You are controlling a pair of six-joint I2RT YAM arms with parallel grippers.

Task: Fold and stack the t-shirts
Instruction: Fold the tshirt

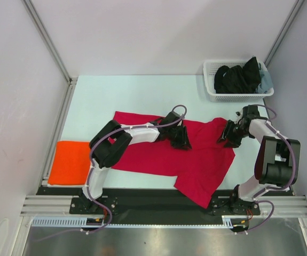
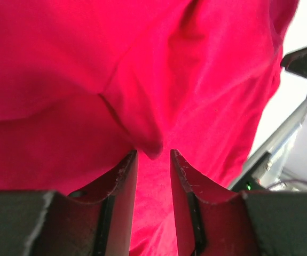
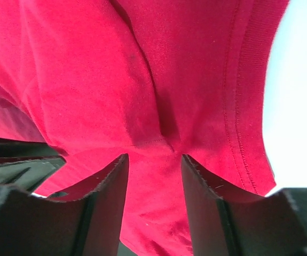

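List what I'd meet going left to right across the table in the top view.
orange t-shirt → left claw → right claw. The red t-shirt spreads under both claws, so it has no single place.

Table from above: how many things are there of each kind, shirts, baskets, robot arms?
T-shirts on the table: 2, red t-shirt and orange t-shirt
Baskets: 1, white basket, holding dark clothes too bunched to count
Robot arms: 2, left arm and right arm
Total: 5
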